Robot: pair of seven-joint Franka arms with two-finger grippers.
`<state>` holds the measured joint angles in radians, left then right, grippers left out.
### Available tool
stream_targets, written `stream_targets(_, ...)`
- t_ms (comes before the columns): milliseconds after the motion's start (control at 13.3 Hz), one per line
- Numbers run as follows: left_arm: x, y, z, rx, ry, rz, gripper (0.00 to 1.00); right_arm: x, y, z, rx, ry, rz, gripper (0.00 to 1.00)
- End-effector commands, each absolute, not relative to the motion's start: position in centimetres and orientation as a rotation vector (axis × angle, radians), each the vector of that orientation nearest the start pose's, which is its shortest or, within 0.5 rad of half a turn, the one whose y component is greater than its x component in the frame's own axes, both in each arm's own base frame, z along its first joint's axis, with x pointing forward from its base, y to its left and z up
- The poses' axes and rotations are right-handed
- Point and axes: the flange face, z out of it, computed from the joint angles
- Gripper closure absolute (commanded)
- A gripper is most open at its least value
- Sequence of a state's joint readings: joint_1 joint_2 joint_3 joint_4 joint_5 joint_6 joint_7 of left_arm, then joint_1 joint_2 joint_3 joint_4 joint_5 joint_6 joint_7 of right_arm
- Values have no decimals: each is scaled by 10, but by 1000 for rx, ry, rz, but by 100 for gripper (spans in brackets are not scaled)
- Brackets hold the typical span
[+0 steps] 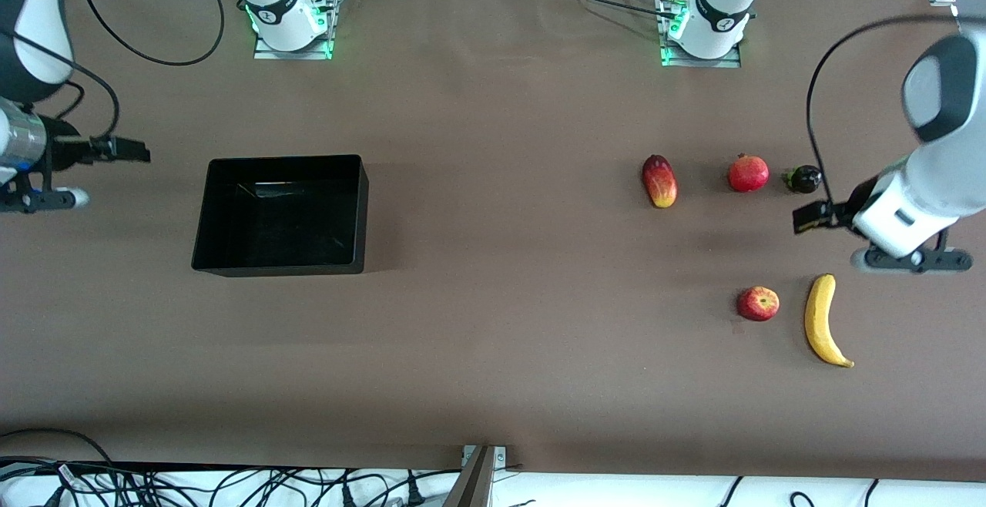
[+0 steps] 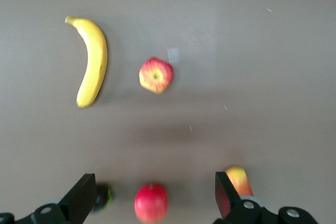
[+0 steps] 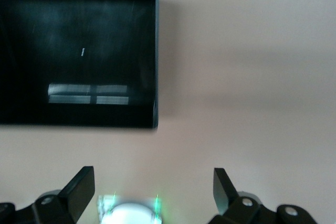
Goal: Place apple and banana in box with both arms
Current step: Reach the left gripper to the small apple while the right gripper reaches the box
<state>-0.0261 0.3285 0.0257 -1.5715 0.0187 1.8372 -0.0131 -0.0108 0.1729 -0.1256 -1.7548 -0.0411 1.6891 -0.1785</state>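
Currently pre-grasp. Front view: small red-yellow apple (image 1: 758, 303) and long curved yellow banana (image 1: 824, 320) lie side by side at the left arm's end of the brown surface (image 1: 493, 337), well apart from the empty glossy black rectangular box (image 1: 281, 214) at the right arm's end. Left gripper (image 1: 809, 218) hangs above the surface near a small dark fruit (image 1: 803, 179); right gripper (image 1: 127, 150) waits beside the box.

Left wrist view: jaws wide open, empty; banana (image 2: 93, 61) and apple (image 2: 156, 75) in sight. Next move, by my judgement: descend over one fruit.

Right wrist view: jaws wide, empty; box (image 3: 79, 56) ahead. No legible writing.
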Motion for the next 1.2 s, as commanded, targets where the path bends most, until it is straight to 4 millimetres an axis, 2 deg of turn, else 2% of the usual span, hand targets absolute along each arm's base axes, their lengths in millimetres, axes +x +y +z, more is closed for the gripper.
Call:
stream_targets(0, 682, 5, 373, -3075, 9, 58, 0, 568, -97, 405, -3157, -51, 134, 0)
stream_targets(226, 702, 11, 307, -3070, 0, -38, 0, 548, -93, 343, -3151, -33, 38, 0)
stream_targets(376, 708, 13, 270, -3073, 1, -88, 0, 536, -88, 311, -3160, -45, -27, 0)
stream_targets(527, 709, 21, 241, -3074, -12, -104, 0, 530, -85, 295, -3157, -52, 12, 0)
stream_targets(753, 710, 21, 222, -3076, -14, -108, 0, 527, -76, 267, -3150, -78, 98, 0)
stream_targets(828, 710, 22, 208, -3078, -15, -127, 0, 526, -70, 260, -3145, -93, 114, 3)
stream_targets(978, 702, 24, 186, -3083, -37, -152, 0, 521, -69, 249, -3141, -98, 150, 28)
stream_targets(1054, 698, 25, 183, -3083, -43, -142, 0, 518, -68, 244, -3138, -100, 169, 47)
stream_targets(1129, 694, 23, 180, -3085, -44, -126, 0, 516, -68, 239, -3137, -111, 186, 73)
